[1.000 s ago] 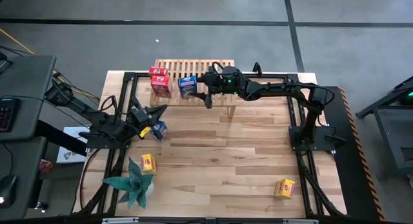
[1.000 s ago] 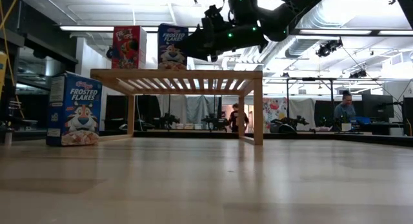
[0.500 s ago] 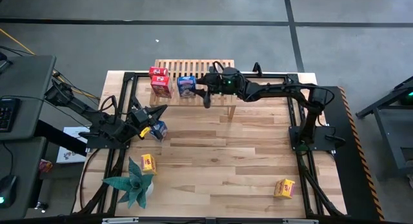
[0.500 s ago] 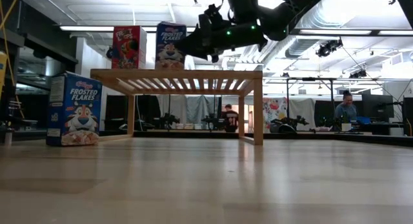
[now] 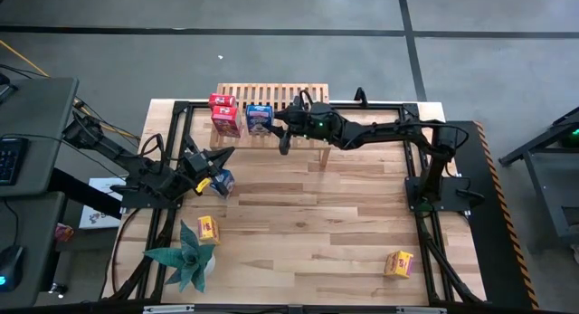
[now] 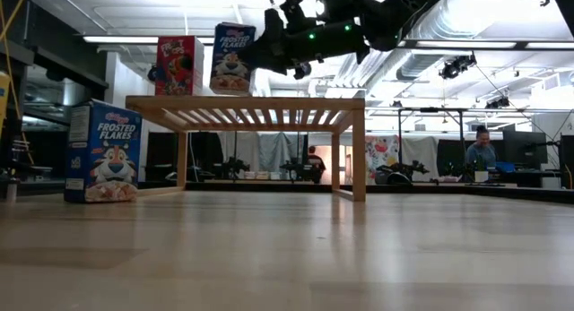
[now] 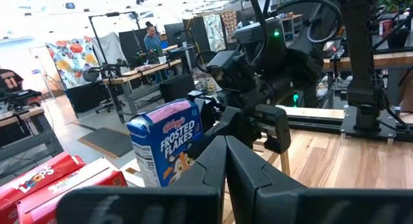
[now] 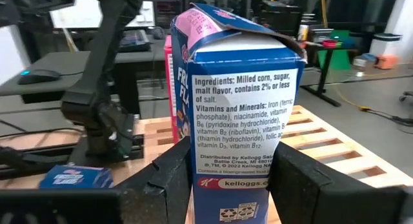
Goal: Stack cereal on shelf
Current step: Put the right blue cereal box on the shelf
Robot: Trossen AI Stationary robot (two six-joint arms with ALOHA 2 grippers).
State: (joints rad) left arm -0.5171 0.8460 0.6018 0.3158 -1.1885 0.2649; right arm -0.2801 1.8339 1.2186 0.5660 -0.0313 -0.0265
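Note:
My right gripper is shut on a blue cereal box over the left part of the light-wood shelf. In the low view this box is beside a red box that stands on the shelf top. A second red box shows close by from above. My left gripper is shut and empty, beside another blue box standing on the table. Two yellow boxes lie on the table. My right gripper pinches the blue box's lower part between its two fingers, one on each broad face; the narrow ingredients panel faces the wrist. The fingers come level from the table's right side. The box leans slightly, its base at or just above the shelf top; I cannot tell which.
A teal spiky plant stands at the table's near left corner. Black frame rails run along the table's sides. The right half of the shelf top is bare. People and desks show in the room beyond.
My right gripper has gone toward the table's left edge along the shelf with the blue box. The box now stands closer to the red box and has tipped a little.

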